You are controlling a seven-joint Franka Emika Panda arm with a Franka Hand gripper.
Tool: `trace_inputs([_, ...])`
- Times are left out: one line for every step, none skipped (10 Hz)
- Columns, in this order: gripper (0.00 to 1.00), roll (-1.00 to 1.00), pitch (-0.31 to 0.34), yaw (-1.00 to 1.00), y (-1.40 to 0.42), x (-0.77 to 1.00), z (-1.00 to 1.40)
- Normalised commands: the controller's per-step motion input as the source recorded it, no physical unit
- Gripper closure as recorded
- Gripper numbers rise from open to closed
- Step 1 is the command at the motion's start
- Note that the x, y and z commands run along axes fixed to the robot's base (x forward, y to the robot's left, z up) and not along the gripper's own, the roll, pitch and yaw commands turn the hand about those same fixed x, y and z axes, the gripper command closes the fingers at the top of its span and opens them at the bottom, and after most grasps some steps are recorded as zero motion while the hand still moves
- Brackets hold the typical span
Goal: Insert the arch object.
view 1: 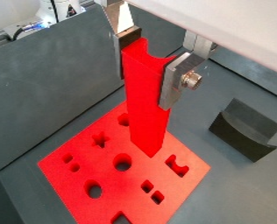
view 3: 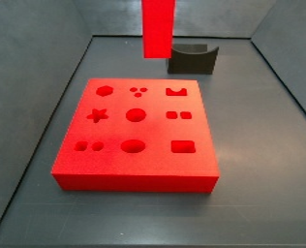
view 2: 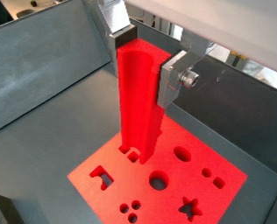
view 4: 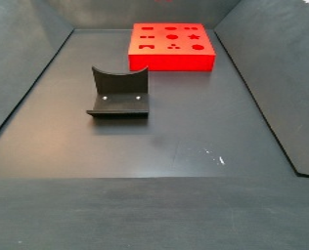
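Gripper: your gripper (view 1: pixel 145 72) hangs above the holed board, its silver plates clamped on either side of the arch object near its upper end; both wrist views show this grip, the plates pressing the bar with no gap to be seen

Arch object: the arch object (view 2: pixel 140 96), a long red bar, hangs upright from the jaws; in a side view (view 3: pixel 159 27) its lower end is in the air above the far part of the scene, clear of the board's top face

Holed board: the red board (view 3: pixel 156 165) lies flat on the grey floor, its face full of shaped cutouts; in a side view (view 4: pixel 194 64) it sits at the far end, well apart from the dark block

Dark block: the dark grey block with a curved notch (view 4: pixel 118 93) stands alone on the floor, not touched by anything

Step in hand: you appear to be carrying the bar over the board and lining it up; insertion has not begun, as far as these views let you judge

Where the tip points: in a wrist view the bar's lower end sits off to the side of a notched cutout (view 2: pixel 138 155) near one edge of the board, though exactly how far off it is you cannot tell

Next move: match the bar's end profile to that cutout, keep the bar vertical, then lower slowly and straight

Watch for: a slight turn or offset would catch the tip on the board's face
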Motion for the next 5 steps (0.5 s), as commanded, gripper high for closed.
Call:
trace_inputs([1.00, 0.06, -0.003, 0.00, 0.27, 0.12, -0.31])
trace_inputs([1.00, 0.07, 0.000, 0.00, 0.55, 0.32, -0.26])
trace_inputs([1.00, 0.11, 0.000, 0.00, 0.61, 0.40, -0.26])
trace_inputs([1.00, 0.10, 0.000, 0.00, 0.58, 0.41, -0.26])
trace_inputs([1.00, -0.01, -0.026, 0.00, 0.48, 0.36, -0.34])
